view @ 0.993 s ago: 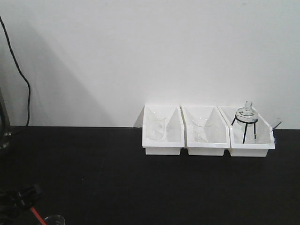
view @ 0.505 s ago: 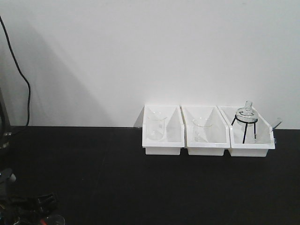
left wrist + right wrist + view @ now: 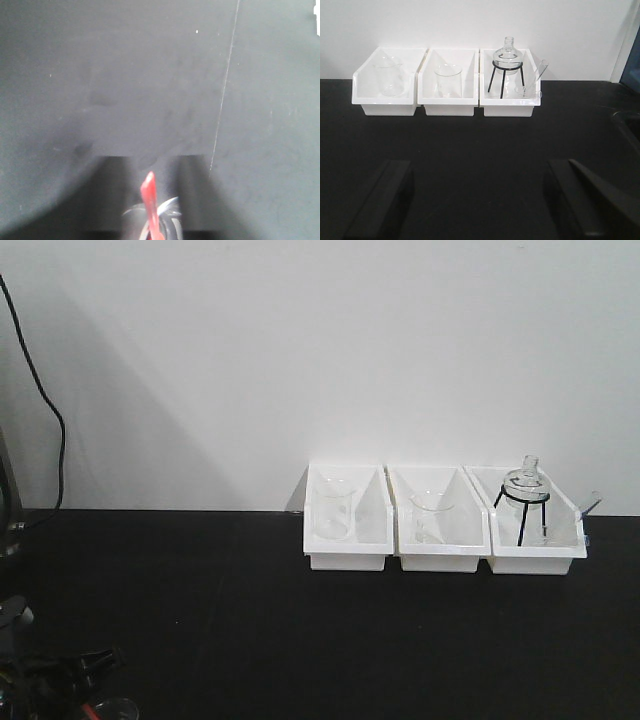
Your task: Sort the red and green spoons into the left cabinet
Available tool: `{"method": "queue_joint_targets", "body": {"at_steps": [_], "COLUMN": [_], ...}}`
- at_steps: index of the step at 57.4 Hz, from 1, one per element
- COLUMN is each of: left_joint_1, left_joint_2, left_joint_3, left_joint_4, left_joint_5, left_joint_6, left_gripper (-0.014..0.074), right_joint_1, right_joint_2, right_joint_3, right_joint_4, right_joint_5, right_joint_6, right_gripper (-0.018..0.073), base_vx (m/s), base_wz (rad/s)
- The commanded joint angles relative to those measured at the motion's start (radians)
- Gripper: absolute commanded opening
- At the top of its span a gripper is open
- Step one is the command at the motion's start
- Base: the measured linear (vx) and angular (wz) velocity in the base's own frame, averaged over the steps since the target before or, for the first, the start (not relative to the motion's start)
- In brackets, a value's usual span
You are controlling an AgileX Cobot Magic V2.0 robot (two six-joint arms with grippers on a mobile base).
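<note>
Black table (image 3: 300, 640) against a white wall (image 3: 300, 360); three white bins (image 3: 437, 530) in a row at the back edge, each holding clear glassware. Red spoon (image 3: 149, 197): thin, bright red plastic, one slim end upright, standing in a clear glass (image 3: 167, 210) at the table's near left corner; only a red sliver shows in the front view. Left gripper (image 3: 70, 675): low over the table, just beside that glass; cannot tell whether its jaws are apart or together. Right gripper (image 3: 480, 200): level, facing the bins, dark fingers (image 3: 382, 197) spread wide, holding nothing.
</note>
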Motion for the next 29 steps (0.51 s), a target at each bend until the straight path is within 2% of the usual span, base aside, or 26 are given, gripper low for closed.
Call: {"method": "queue_joint_targets", "body": {"at_steps": [1,5,13,22,26,29], "left_joint_1": [-0.006,-0.006,-0.006,-0.006,-0.006,-0.006], "left_joint_2": [-0.033,-0.033,-0.033,-0.033,-0.033,-0.033], "left_joint_3": [-0.03,-0.03,-0.03,-0.03,-0.03,-0.03], "left_joint_4": [-0.008,-0.008,-0.005,-0.004,-0.004,-0.004], "left_joint_5": [-0.071,-0.071,-0.078,-0.083,-0.083,-0.082], "left_joint_6": [-0.007,-0.005,-0.005,-0.005,-0.005,-0.005], "left_gripper": [0.007,-0.001,-0.0008,-0.0008,-0.0008,-0.0008], "right_joint_1": [-0.001,-0.001,-0.001,-0.001,-0.001,-0.001], "right_joint_2": [0.002,0.002,0.002,0.011,0.029,0.048], "right_joint_3": [-0.036,-0.036,-0.036,-0.036,-0.036,-0.036], "right_joint_4": [-0.014,-0.012,-0.002,0.008,0.059,0.122], "right_joint_5": [-0.073,-0.071,-0.008,0.204,0.283,0.324], "right_joint_6": [-0.009,-0.009,-0.009,-0.017,-0.043,-0.103], "right_gripper": [0.0562,0.0551,0.051,0.0467,0.0457,0.0457], "base_vx": [0.0,0.0,0.0,0.0,0.0,0.0], "base_wz": [0.0,0.0,0.0,0.0,0.0,0.0]}}
